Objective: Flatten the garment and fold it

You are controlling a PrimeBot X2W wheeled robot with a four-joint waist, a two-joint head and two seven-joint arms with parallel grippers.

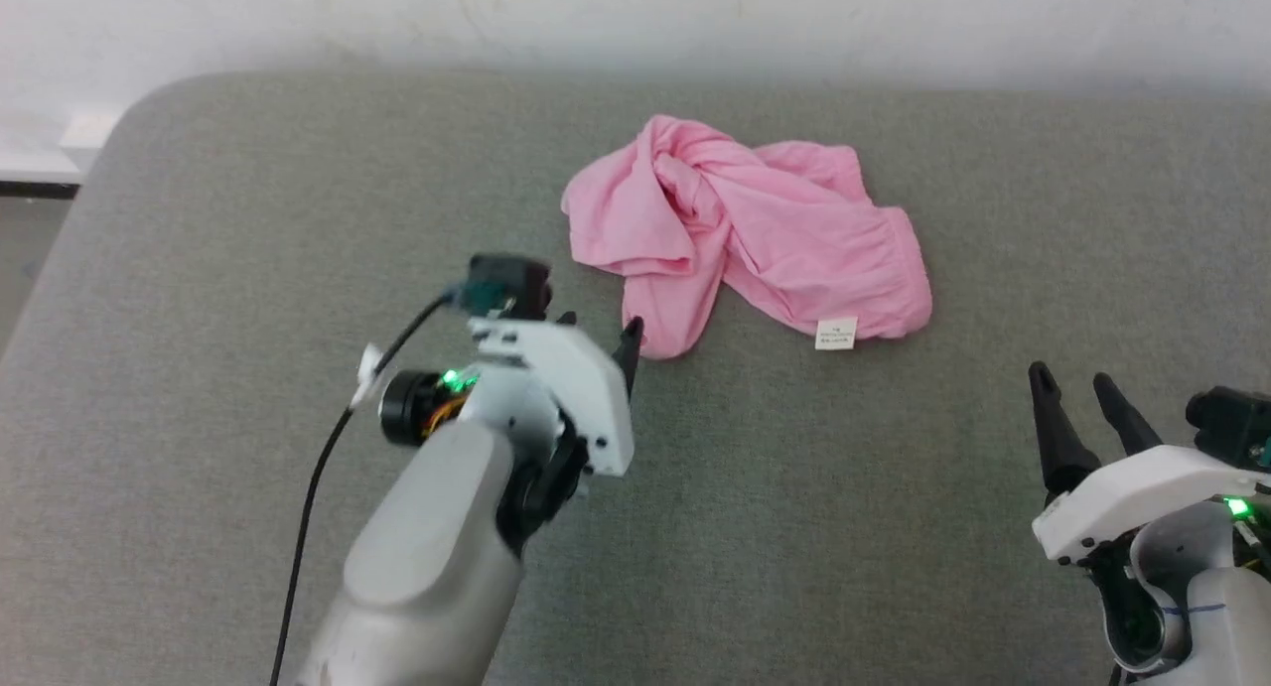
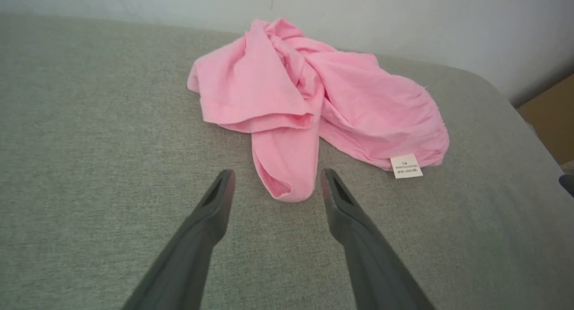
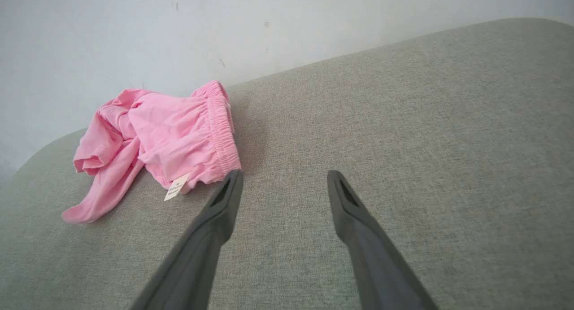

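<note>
The shorts (image 1: 755, 229) lie crumpled on the grey cushion (image 1: 248, 219), on its far half, near the far edge that runs along the white wall (image 1: 635, 11) and about midway between its left and right ends. The cloth is twisted into a knot-like bunch at the far side. One narrow flap trails toward the near edge, and a broader part spreads to the right, ending in the gathered waistband (image 3: 222, 135). A small white label (image 1: 836, 334) sticks out from the near rim of that broader part and lies flat on the cushion. The left gripper (image 1: 600, 327) hangs just at the tip of the trailing flap with its two dark fingers spread wide and nothing in their hold. In the left wrist view the flap's rounded end (image 2: 287, 191) sits between the two fingertips, but whether either finger touches the cloth cannot be told. A black cable (image 1: 318, 468) loops down along the left arm. The right gripper (image 1: 1070, 376) stands over the near right part of the cushion, well apart from the shorts, fingers likewise spread wide and empty. In the right wrist view its left fingertip (image 3: 233, 180) lines up just beside the waistband's near end.
</note>
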